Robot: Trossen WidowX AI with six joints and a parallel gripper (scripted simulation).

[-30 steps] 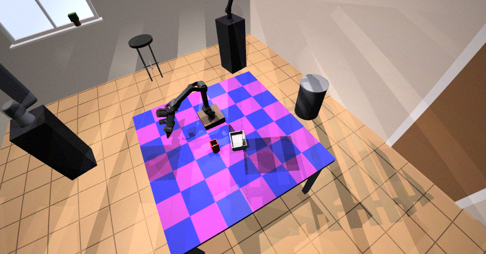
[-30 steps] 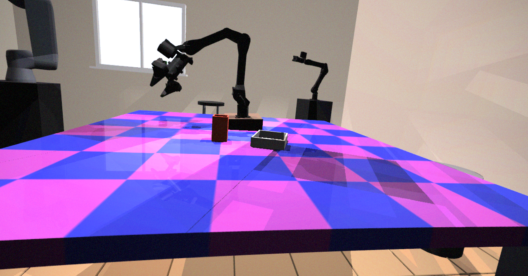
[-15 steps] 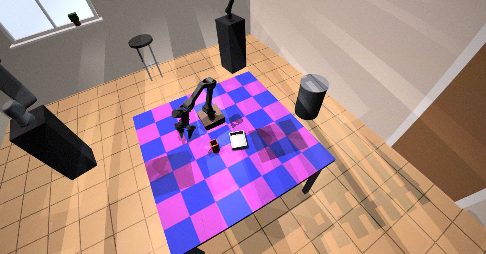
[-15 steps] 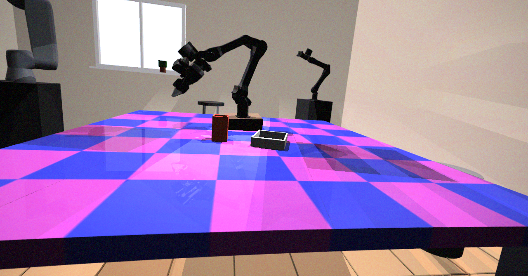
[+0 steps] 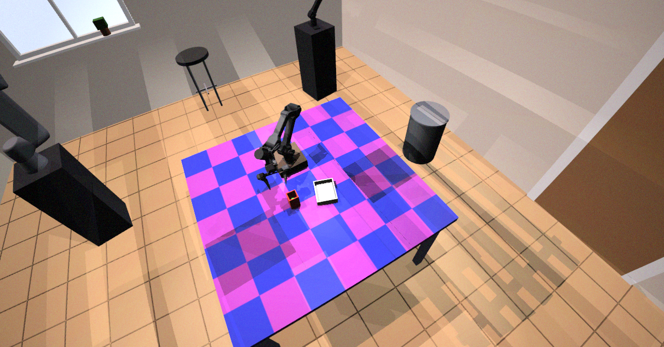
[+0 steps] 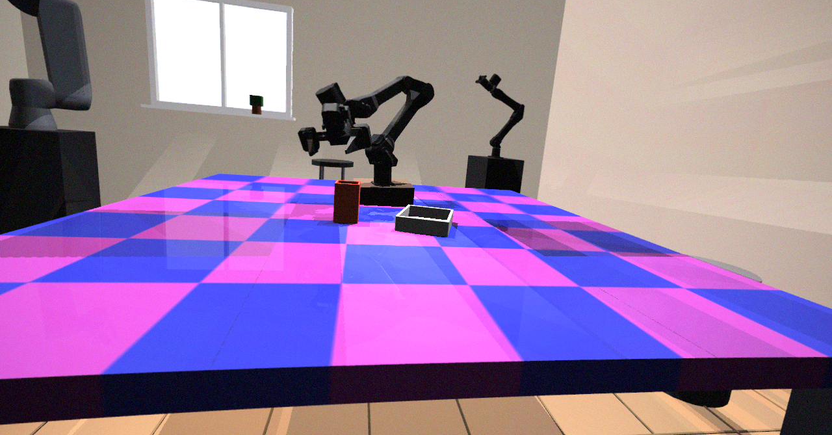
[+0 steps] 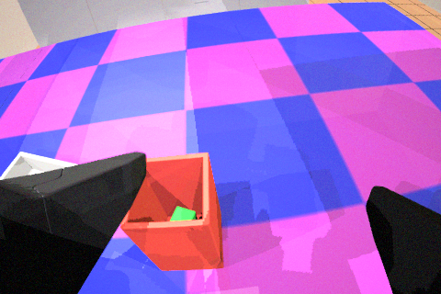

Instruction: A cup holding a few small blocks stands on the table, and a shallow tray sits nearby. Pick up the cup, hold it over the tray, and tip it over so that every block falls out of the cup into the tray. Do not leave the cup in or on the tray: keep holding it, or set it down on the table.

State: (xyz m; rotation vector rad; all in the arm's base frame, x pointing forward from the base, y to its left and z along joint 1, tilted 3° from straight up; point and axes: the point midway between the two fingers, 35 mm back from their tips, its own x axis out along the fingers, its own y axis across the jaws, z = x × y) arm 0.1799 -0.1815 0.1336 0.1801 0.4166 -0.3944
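From my station I see blue and pink checks across the table (image 5: 334, 233) (image 6: 427, 322) (image 7: 230, 73), and a red-orange cup (image 5: 293, 200) (image 6: 346, 202) (image 7: 184, 245) with a bright green block (image 7: 183, 214) inside. My gripper (image 5: 277, 183) (image 6: 332, 148) (image 7: 259, 182) is black, while the tray (image 5: 326, 192) (image 6: 423, 223) (image 7: 23, 161) shows white, its outer sides greyer. I make out tan tiles with dark joints on the floor (image 5: 153, 261) (image 6: 407, 418) (image 7: 381, 4).

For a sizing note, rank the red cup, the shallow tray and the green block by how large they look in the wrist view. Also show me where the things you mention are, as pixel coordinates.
1. Red cup (image 5: 294, 202) (image 6: 346, 203) (image 7: 184, 248)
2. Shallow tray (image 5: 326, 191) (image 6: 422, 225) (image 7: 39, 163), partly hidden
3. Green block (image 7: 183, 214)
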